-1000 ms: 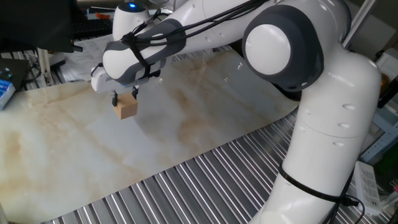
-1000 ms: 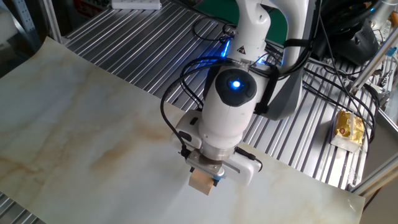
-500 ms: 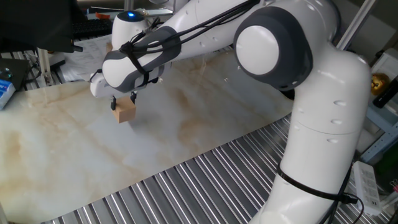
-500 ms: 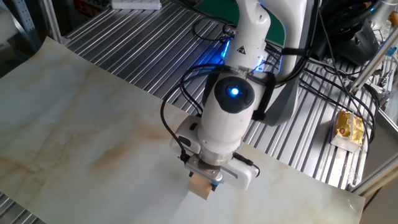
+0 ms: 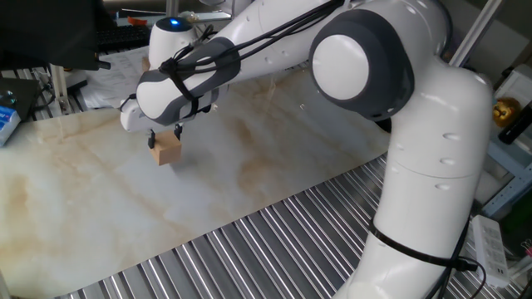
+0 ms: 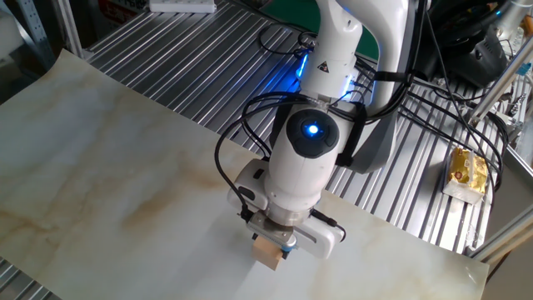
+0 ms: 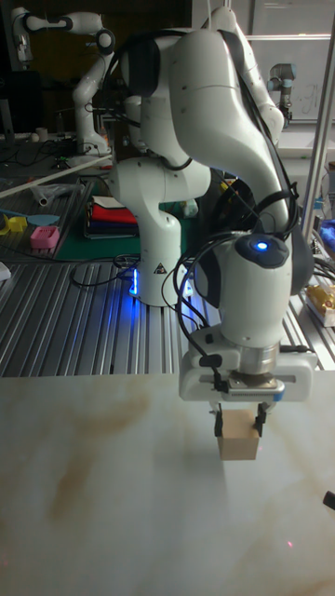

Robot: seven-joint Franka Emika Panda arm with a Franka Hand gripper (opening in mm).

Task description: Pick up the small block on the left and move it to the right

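The small block [image 7: 238,447], a plain wooden cube that looks light, rigid and easy to pinch on two flat opposite sides, sits low over the marbled table [image 5: 274,174], clamped between the fingers of the gripper [image 7: 239,430] near its top

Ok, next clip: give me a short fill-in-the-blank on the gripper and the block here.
1. The gripper has its two fingers on either side of the small ____ block.
2. The light on the arm above the gripper glows ____.
3. The sheet under the block has a ____ pattern.

Missing words: wooden; blue; marble
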